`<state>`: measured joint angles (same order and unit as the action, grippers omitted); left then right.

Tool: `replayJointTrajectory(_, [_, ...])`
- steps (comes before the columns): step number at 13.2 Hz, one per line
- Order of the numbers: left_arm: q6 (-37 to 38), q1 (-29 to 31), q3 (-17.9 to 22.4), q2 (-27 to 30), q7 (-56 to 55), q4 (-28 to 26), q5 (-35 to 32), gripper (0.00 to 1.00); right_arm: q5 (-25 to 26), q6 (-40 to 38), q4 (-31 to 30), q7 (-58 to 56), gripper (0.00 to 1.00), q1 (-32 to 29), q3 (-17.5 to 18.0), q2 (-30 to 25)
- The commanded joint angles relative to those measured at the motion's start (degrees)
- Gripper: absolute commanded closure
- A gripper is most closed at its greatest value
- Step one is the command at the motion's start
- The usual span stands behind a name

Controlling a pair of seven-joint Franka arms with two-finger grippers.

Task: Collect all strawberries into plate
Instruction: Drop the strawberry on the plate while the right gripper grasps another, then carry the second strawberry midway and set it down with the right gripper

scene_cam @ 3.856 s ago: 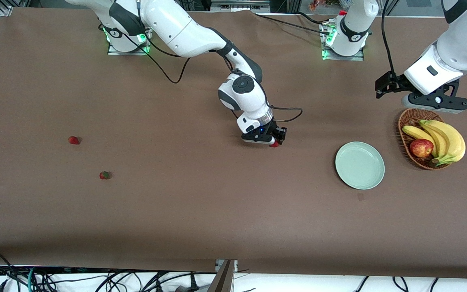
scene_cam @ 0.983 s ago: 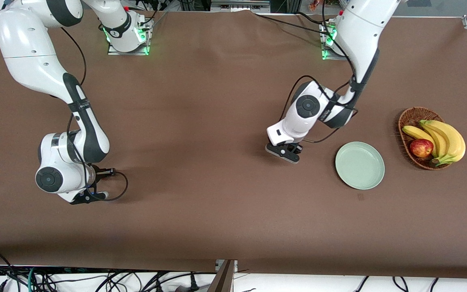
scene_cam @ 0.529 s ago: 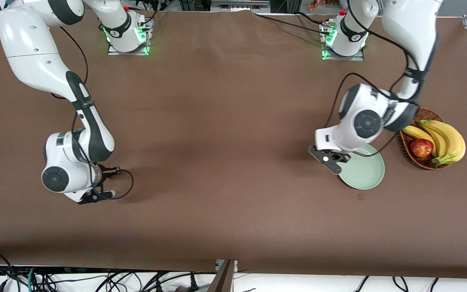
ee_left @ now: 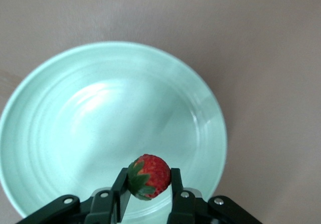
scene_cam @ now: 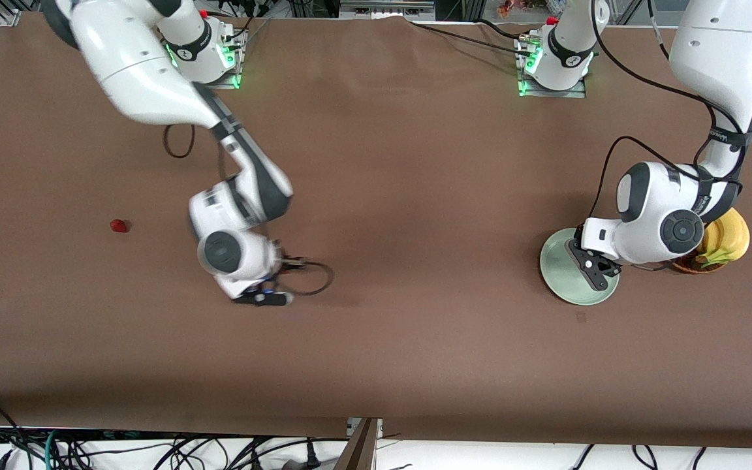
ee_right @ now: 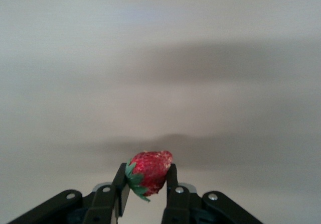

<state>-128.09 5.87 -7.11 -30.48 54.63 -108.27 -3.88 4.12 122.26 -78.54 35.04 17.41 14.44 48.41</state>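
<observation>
The brown counter [scene_cam: 415, 196] carries a pale mint plate [scene_cam: 562, 284] beside a wicker basket [scene_cam: 689, 264]. My left gripper [ee_left: 149, 184] hangs over the plate, fingers clamping a glossy red strawberry [ee_left: 148, 176]. My right gripper [ee_right: 147, 181] grips a second strawberry [ee_right: 148, 173] above bare counter; a third strawberry [scene_cam: 118, 226] lies toward the right arm's end

Even overhead light; right arm [scene_cam: 232, 215] motion-blurred; soft shadows.

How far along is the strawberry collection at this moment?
Nothing is done yet: the plate holds no berry. In hand: the left gripper is shut on a strawberry over the plate, ready to drop it, and the right gripper is shut on a second strawberry above bare table. Left: a third strawberry lies on the table toward the right arm's end.
</observation>
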Motion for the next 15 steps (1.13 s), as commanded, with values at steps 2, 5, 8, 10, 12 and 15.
replayJointTrajectory(2, [-1.5,2.2,-1.2,-1.0,2.2,0.3,-0.2,0.00,-0.8,13.4,1.9,14.7,0.85,12.1,-0.7,3.0])
replayJointTrajectory(5, [-0.7,2.2,-1.5,2.0,2.2,0.4,-0.1,0.00,-0.8,23.9,6.6,25.4,0.85,19.6,-0.9,8.4])
replayJointTrajectory(8, [4.2,2.0,-4.1,6.5,-2.7,1.4,0.2,0.00,-0.7,26.0,13.4,27.1,0.84,24.4,-0.9,13.9])
replayJointTrajectory(10, [10.5,1.9,-6.9,7.1,-12.7,3.9,0.2,0.00,-0.7,27.7,13.6,27.9,0.81,25.9,-0.9,15.0])
replayJointTrajectory(12, [14.2,1.9,-10.5,7.2,-23.6,5.7,0.4,0.00,-0.3,27.5,13.6,27.3,0.00,26.2,-1.2,14.6])
replayJointTrajectory(15, [13.8,1.6,-12.8,6.9,-33.9,5.2,6.6,0.00,-0.5,20.6,15.2,25.8,0.00,21.3,-0.8,11.6])
